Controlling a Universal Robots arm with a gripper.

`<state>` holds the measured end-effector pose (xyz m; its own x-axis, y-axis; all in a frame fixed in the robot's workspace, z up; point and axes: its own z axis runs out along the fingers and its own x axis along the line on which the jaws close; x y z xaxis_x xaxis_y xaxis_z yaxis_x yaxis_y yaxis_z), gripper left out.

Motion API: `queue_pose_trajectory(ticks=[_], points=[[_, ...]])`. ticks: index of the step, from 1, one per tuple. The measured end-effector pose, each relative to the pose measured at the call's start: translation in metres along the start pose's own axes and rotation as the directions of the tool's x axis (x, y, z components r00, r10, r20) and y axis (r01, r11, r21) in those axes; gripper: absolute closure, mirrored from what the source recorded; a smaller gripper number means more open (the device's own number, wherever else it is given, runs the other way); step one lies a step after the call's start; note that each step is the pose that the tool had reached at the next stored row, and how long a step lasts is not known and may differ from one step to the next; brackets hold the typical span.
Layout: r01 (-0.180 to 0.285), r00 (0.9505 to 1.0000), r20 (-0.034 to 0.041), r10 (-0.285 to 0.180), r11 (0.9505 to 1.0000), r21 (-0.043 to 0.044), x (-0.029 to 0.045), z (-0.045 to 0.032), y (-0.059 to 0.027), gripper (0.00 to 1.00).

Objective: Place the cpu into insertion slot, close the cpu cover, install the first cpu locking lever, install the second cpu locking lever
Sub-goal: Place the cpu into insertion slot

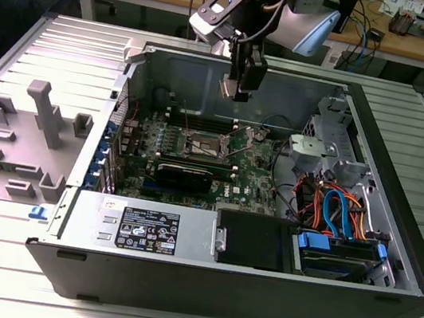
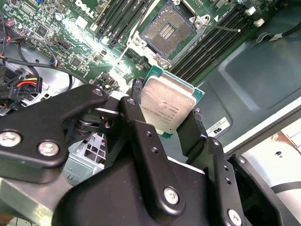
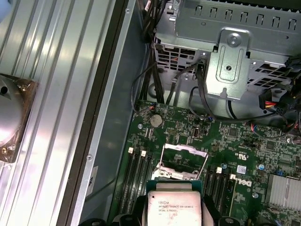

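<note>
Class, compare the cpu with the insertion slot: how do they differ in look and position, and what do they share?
The cpu is clamped in the gripper, in the air; the insertion slot sits fixed on the motherboard. The cpu shows a dull silver top; the insertion slot has a dark centre inside a silver rim. Both are square.

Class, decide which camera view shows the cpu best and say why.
The second wrist view: the cpu shows most of its metal top, held in the gripper. The first wrist view crops it; the exterior view shows it small.
</note>
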<state>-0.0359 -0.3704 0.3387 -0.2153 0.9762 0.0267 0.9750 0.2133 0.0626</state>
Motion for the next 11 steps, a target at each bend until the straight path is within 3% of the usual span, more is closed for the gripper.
queue_pose_trajectory(ticks=[11], points=[[-0.026, 0.9997, 0.0014, 0.026, 0.9997, 0.0003, -0.0006, 0.0013, -0.0002, 0.45]])
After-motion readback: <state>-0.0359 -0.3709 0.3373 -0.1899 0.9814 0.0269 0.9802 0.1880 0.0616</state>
